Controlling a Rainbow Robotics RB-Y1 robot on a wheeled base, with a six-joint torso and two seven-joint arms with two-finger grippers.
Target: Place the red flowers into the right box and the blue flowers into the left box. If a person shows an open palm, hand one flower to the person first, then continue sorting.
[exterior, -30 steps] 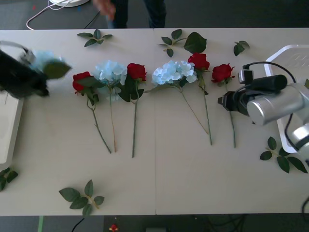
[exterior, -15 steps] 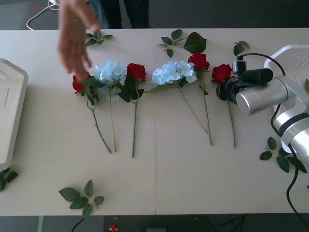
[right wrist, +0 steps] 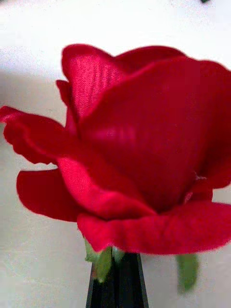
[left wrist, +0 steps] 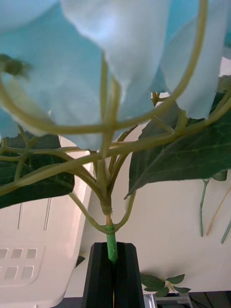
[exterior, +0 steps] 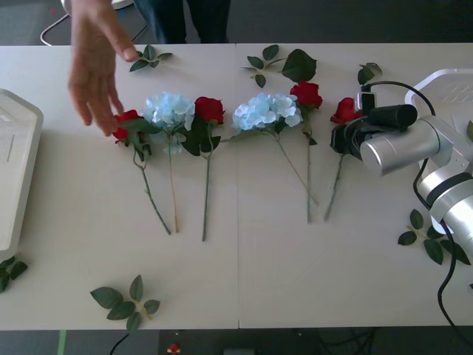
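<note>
My right claw (exterior: pixel 341 139) pinches a red rose (exterior: pixel 344 111) just under its head, stem trailing on the counter (exterior: pixel 236 281). My left claw (left wrist: pixel 114 269) is clamped on a blue flower (left wrist: pixel 120 57) stem, probably above the left box (left wrist: pixel 33 240). Both are light and floppy; stems grip best.

A person's hand (exterior: pixel 94 66) reaches in over the bench (exterior: pixel 244 281), its arm cut off at the frame's top edge. The left box (exterior: pixel 16 177) runs off the side, the right box (exterior: pixel 443 85) sits half behind the robot's arm, and the rightmost rose (exterior: pixel 344 110) partly hides behind the right pincer (exterior: pixel 341 138).
</note>
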